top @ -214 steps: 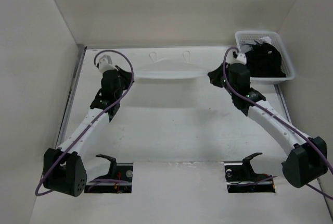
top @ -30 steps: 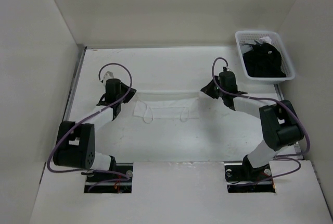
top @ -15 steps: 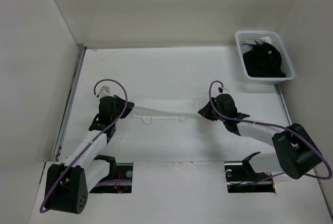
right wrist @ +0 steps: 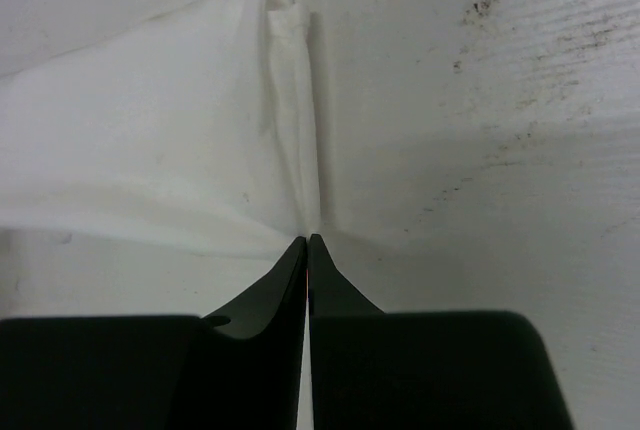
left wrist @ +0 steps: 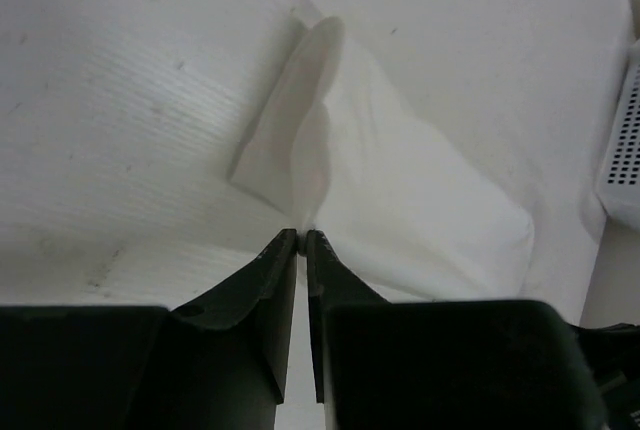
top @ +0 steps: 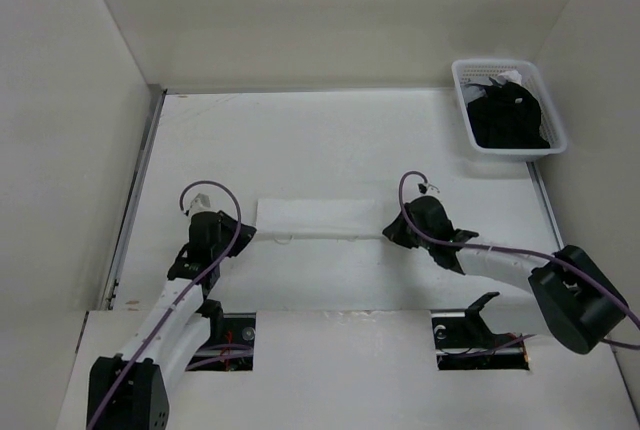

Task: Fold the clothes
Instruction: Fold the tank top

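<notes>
The clothes (top: 320, 218) are a white garment lying as a flat folded band across the middle of the table. My left gripper (top: 246, 232) is at the band's near left corner. In the left wrist view its jaws (left wrist: 302, 234) are pinched on a raised corner of the white fabric (left wrist: 400, 180). My right gripper (top: 390, 231) is at the band's near right corner. The right wrist view shows it (right wrist: 308, 238) shut, with the fabric's (right wrist: 150, 160) folded edge running into the tips.
A white mesh basket (top: 460, 75) stands at the back right corner with black garments (top: 510, 115) in it; its wall shows at the right edge of the left wrist view (left wrist: 625, 150). White walls enclose the table on three sides.
Both grippers have drawn toward the near edge and lowered. The garment, still being laid down half a second ago, now lies flat as a folded band.
</notes>
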`<state>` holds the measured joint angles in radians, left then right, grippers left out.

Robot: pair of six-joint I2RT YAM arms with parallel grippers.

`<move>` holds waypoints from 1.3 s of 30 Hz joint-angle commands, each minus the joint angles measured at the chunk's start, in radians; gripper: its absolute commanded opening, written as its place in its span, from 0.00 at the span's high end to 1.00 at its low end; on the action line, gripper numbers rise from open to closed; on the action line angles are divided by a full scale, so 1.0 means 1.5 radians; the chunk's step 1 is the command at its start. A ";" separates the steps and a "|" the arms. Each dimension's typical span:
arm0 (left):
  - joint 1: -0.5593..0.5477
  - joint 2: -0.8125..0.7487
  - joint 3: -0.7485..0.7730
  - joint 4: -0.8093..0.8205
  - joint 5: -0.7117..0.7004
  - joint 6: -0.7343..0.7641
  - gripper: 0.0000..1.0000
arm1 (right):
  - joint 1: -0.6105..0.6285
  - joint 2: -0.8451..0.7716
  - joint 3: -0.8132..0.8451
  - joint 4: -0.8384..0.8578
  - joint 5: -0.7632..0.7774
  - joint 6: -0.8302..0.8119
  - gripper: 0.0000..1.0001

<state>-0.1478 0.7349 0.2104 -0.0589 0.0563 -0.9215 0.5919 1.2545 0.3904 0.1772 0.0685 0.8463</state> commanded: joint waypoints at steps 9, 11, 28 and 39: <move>0.004 -0.070 0.058 -0.070 -0.029 0.014 0.79 | 0.011 -0.101 0.024 -0.081 0.044 -0.030 0.59; -0.045 -0.031 0.088 -0.046 -0.046 0.009 0.79 | 0.007 -0.083 0.036 -0.064 0.039 -0.043 0.55; -0.100 0.294 0.072 0.239 -0.115 0.027 0.78 | -0.051 0.182 0.014 0.218 -0.083 0.073 0.68; -0.091 0.260 0.054 0.243 -0.078 0.028 0.77 | -0.079 0.040 -0.079 0.234 -0.063 0.104 0.93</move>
<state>-0.2668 1.1751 0.3000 0.2520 -0.0811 -0.8875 0.4770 1.4063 0.2840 0.5510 -0.0643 0.9993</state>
